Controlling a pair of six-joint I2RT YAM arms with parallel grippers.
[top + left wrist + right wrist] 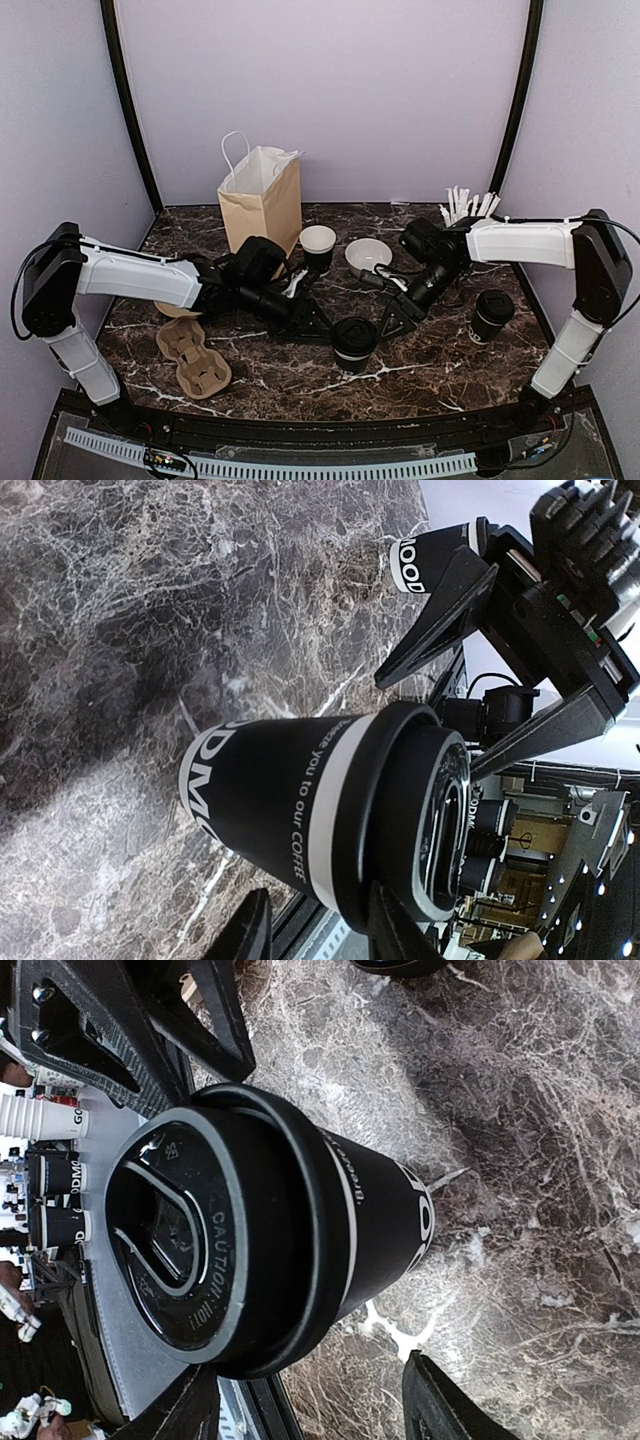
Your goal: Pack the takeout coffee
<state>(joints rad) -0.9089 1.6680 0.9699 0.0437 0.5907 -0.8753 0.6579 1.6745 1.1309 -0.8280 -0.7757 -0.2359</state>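
Observation:
A takeout coffee cup (355, 343), black with a black dome lid, stands upright at the front middle of the marble table. My left gripper (322, 328) sits just to its left and my right gripper (388, 322) just to its right, tips pointing at it. In the left wrist view the cup (300, 800) fills the middle; the gripper (320, 892) is open, one finger by the lid's rim. In the right wrist view the cup (300, 1220) lies just beyond the open gripper (308, 1364). A second lidded cup (491, 315) stands at the right. A lidless cup (318, 245) stands behind.
A tan paper bag (262, 200) stands open at the back left. A cardboard cup carrier (195, 358) lies at the front left. A low white bowl (368, 256) sits behind the grippers, and a cup of wrapped straws (468, 206) at the back right.

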